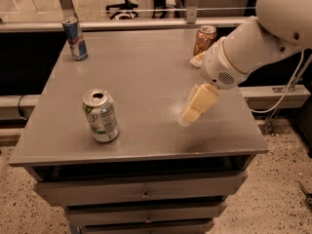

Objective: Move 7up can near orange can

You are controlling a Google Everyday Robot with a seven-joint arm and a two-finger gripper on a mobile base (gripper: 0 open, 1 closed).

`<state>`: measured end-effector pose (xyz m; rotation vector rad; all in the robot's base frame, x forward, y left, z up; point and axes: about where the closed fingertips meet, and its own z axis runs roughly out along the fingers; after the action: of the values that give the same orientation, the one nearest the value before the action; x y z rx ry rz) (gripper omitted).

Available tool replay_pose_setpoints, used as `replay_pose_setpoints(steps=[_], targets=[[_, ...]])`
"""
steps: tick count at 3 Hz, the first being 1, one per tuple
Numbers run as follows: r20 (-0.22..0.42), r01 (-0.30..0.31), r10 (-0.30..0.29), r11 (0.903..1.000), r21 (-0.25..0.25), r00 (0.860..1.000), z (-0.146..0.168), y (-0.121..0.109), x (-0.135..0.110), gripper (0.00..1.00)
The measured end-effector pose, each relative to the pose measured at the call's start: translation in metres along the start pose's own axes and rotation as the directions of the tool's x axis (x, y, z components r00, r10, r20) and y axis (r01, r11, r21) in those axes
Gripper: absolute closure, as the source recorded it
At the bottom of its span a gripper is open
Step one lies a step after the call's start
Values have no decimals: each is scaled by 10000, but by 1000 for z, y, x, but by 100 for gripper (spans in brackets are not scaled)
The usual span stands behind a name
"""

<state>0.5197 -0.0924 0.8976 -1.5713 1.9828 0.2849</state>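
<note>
The 7up can (101, 115) is silver-white with green markings and stands upright near the front left of the grey table (141, 72). The orange can (204, 39) stands upright at the back right, partly behind my arm. My gripper (196, 84) hangs over the right middle of the table, between the two cans and well to the right of the 7up can. Its cream fingers (198, 103) are spread apart and hold nothing.
A slim blue-and-silver can (75, 38) stands at the back left corner. The table top sits on a cabinet with drawers (141, 194). A rail and chair legs lie behind the table, and cables (287, 89) hang at the right.
</note>
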Motion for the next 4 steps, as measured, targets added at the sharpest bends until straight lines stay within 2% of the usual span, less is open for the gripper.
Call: replay_pose_setpoints(steps=[1, 2, 3, 4], targets=[[1126, -71, 55, 9999, 143, 9936, 13, -1, -19, 0], [2709, 36, -7, 9999, -99, 9626, 34, -1, -54, 0], [4245, 140, 280, 9953, -955, 9050, 54, 12, -87, 0], [5587, 369, 924, 9757, -2158, 8242, 73, 30, -112, 0]])
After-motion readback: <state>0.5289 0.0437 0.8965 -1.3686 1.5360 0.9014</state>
